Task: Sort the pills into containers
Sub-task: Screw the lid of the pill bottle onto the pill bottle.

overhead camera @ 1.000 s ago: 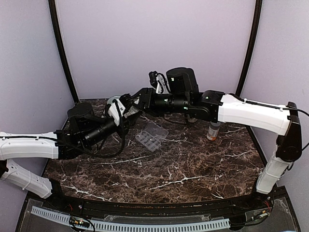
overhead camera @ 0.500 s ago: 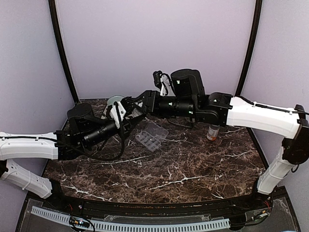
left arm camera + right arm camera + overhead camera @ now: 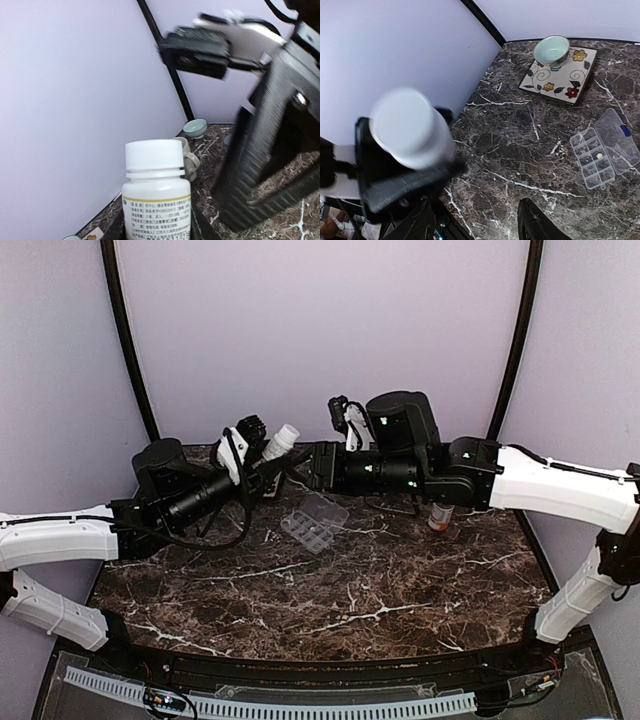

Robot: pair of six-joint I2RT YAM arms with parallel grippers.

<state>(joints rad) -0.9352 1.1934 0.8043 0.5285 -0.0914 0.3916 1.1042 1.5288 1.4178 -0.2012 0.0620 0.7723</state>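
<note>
**Pinching white bottle [image 3: 279,438] in left tool [image 3: 266,453]; right tool [image 3: 476,207] spread**

The left grip is partly hidden behind the bottle. The right fingers [image 3: 534,222] are cut off at the frame's bottom edge. The pill organizer [image 3: 313,520] is laid open on bare tabletop [image 3: 400,590], apart from both tools.

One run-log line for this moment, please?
left gripper: holding white bottle aloft | right gripper: open, near cap | pill organizer: open on table

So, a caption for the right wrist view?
Blurred white bottle above the marble table, open pill organizer and bowl beyond.
</note>
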